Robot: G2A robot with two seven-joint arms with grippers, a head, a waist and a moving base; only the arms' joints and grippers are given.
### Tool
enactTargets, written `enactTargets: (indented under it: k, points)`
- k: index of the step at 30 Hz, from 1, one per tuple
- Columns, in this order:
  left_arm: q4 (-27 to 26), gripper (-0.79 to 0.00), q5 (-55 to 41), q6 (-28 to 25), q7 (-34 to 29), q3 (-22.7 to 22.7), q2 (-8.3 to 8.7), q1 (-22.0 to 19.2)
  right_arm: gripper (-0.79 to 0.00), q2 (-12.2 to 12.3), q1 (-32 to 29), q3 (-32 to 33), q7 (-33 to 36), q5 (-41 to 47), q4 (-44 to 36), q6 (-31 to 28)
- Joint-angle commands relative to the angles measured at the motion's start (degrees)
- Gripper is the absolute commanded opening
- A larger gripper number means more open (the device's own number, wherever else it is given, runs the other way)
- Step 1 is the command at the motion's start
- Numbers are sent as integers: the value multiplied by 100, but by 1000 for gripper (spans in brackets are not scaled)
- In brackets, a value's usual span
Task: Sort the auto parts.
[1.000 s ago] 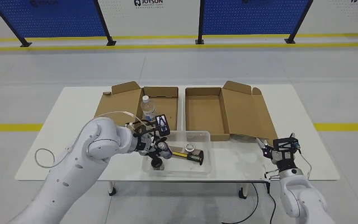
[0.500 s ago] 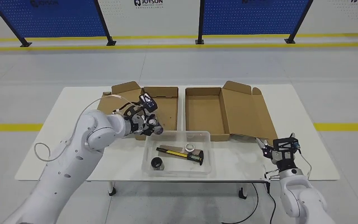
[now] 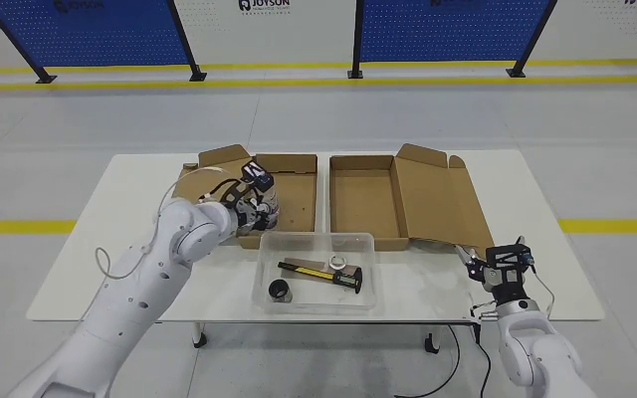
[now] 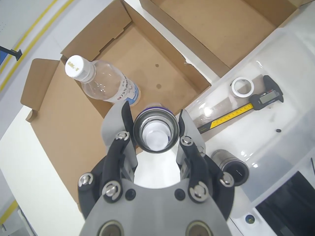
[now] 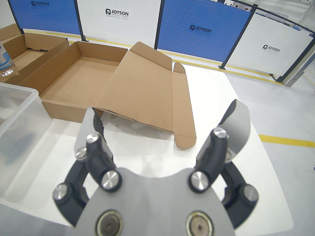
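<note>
A: Metal bushing (image 4: 155,128), purple band round the rim, open end facing up at the wrist camera. Clamped on both sides by the left claw (image 4: 154,116).

B: Hanging right over the near wall of the left cardboard box (image 3: 299,184). Touching the cardboard or not? Cannot tell from here.

A: Just beside a clear bottle (image 4: 108,84), white cap, standing upright in the near corner of that same box.

B: And next door, the right cardboard box (image 3: 363,204), lid flap thrown open toward the right side of the worktop (image 3: 129,229).

A: In front of both boxes, a clear plastic bin (image 3: 318,239). Inside, a digital caliper (image 3: 320,273) with a yellow scale, lying flat across the middle.

B: White ring (image 3: 339,263) close to the caliper's black head, on the side nearer the boxes. Second bushing (image 3: 280,291) standing upright in the near corner, well apart from the ring.

A: Over to the right claw (image 5: 163,110). Fingers spread wide, nothing between them.

B: Hovering above the near right corner of the worktop, just off the open flap of the right box, pointed at the blue and white screens beyond.
</note>
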Motion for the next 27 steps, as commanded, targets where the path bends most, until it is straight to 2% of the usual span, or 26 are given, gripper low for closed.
enactTargets:
  k: [1,6,27]
  points:
    - [148,-785,11,49,34,58,-34,-71,0,0,0,0,0,0,0,0]
    - [472,-785,40,184,79,200,-128,-272,0,0,0,0,0,0,0,0]
    - [1657,-785,119,45,24,818,-506,-898,0,0,0,0,0,0,0,0]
